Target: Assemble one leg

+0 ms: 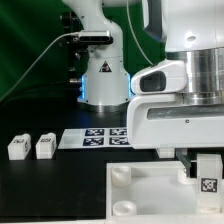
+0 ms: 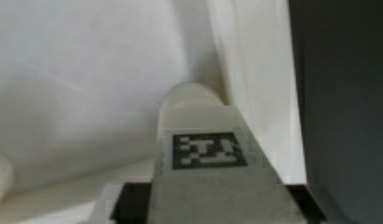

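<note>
Exterior view: we see gripper [image 1: 203, 170] partly cut off by frame edge, fingers half hidden by leg [image 1: 208, 181]. Leg upright over panel [image 1: 130, 195], at its near corner on exterior view's right. Beyond panel: marker board [image 1: 95, 137] and two spare legs [image 1: 44, 146] on black table [image 1: 40, 190]; green backdrop [image 1: 30, 40].

Wrist view: we see leg [image 2: 209, 150] clamped between dark pads [image 2: 131, 200]. Whether leg touches panel [image 2: 81, 100], we cannot tell.
</note>
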### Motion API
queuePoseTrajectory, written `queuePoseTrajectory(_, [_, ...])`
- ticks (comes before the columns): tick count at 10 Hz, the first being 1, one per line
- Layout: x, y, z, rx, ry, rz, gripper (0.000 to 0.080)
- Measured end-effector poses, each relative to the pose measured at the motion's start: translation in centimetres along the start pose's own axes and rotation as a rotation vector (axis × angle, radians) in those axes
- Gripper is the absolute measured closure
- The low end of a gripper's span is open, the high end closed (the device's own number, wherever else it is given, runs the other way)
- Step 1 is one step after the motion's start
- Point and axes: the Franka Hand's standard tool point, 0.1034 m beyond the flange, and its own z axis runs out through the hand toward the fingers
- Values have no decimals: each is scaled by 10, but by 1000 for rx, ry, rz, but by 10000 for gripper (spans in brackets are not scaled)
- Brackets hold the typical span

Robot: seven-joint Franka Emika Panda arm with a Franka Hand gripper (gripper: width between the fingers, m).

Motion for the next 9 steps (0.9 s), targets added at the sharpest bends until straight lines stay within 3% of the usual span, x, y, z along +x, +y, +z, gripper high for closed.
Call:
queuePoseTrajectory(3, [2, 2, 1, 15, -9, 637, 508])
queuePoseTrajectory(5, [0, 3, 2, 63, -39, 1019, 506])
queuePoseTrajectory(8, [-2, 0, 2, 68, -61, 1208, 506])
queuePoseTrajectory(9, [-2, 0, 3, 67, -61, 1203, 414])
